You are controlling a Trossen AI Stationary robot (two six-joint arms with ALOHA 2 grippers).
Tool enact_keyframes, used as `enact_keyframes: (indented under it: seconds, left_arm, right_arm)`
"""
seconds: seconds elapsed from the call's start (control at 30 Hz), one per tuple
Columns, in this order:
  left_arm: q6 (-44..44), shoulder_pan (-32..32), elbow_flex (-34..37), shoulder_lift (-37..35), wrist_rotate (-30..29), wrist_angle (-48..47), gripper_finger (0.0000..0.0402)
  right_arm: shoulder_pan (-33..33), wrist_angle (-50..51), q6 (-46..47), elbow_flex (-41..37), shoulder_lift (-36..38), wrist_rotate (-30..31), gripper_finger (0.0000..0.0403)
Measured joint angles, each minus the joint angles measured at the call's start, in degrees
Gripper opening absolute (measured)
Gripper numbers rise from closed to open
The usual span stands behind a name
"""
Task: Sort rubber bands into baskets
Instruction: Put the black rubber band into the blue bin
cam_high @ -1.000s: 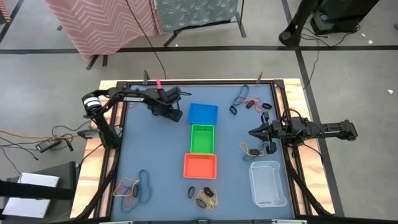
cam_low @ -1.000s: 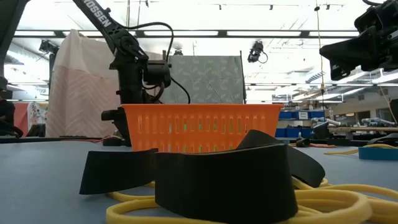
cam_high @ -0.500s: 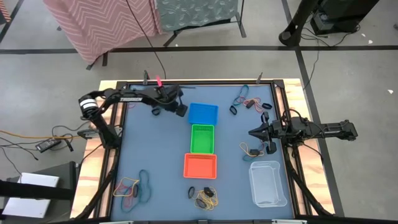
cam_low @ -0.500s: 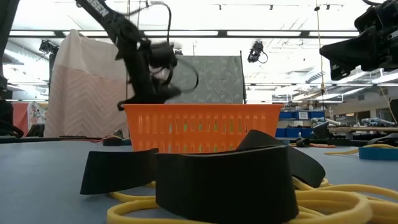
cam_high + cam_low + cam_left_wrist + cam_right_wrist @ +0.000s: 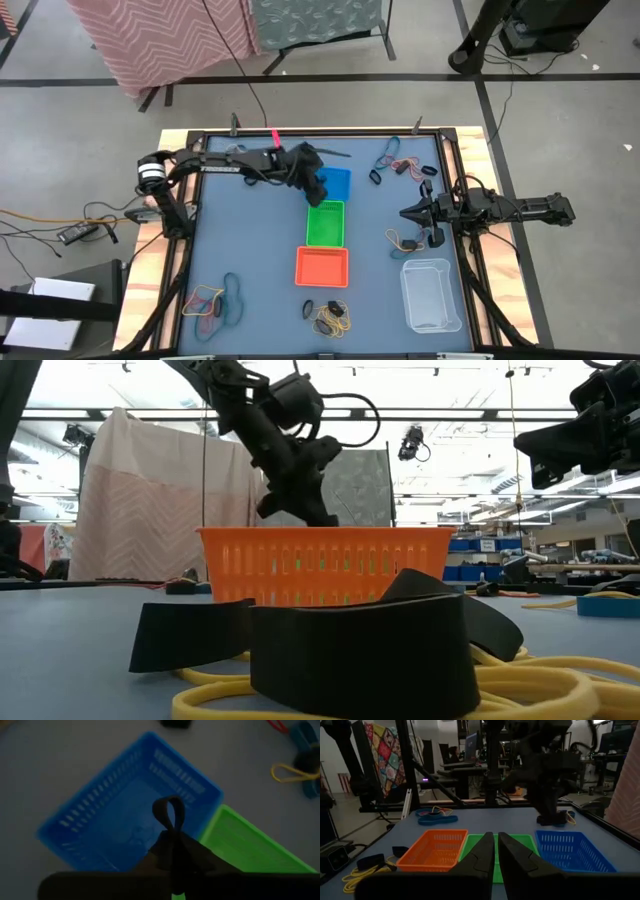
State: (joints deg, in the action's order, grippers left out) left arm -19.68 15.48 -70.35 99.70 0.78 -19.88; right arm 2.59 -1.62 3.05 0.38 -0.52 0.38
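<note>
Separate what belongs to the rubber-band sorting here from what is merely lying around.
Job:
left gripper, holding a black band over the blue basket
green basket
orange basket
clear tub
loose bands

Bystanders:
right gripper, waiting
pink patterned cloth

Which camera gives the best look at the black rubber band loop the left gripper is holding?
The left wrist view: the black rubber band loop sticks out of the left gripper over the blue plastic basket. The high view shows only the gripper above that basket; the low and right wrist views show the arm, no band.
</note>
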Motion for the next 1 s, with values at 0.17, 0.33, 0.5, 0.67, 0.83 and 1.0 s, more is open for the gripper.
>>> enact_keyframes:
  seconds: [0.17,0.33,0.5,0.67,0.83,1.0]
  left_arm:
    - [0.73,0.30,-0.07,0.53,0.00,2.05,0.0104]
    - [2.03,0.69,-0.47,0.33,0.42,3.35,0.0188]
    - [2.08,1.20,-0.48,0.31,4.99,2.72,0.0254]
    - [2.89,2.09,-0.51,0.21,6.54,1.11,0.0286]
    - [6.12,5.07,-3.60,-1.81,1.90,-13.56,0.0285]
    - [7.52,8.33,-1.14,-5.55,-11.92,-31.87,0.0271]
  right_arm:
    - [0.00,0.00,0.00,0.00,0.00,-0.02,0.0037]
    - [0.00,-0.01,0.00,0.00,0.01,-0.02,0.0037]
    - [0.00,-0.01,0.00,0.00,0.01,0.00,0.0037]
    - [0.00,0.01,0.00,0.00,0.00,-0.01,0.0037]
    - [0.00,0.01,0.00,0.00,-0.01,0.01,0.0037]
    - [0.00,-0.09,0.00,0.00,0.01,0.02,0.0037]
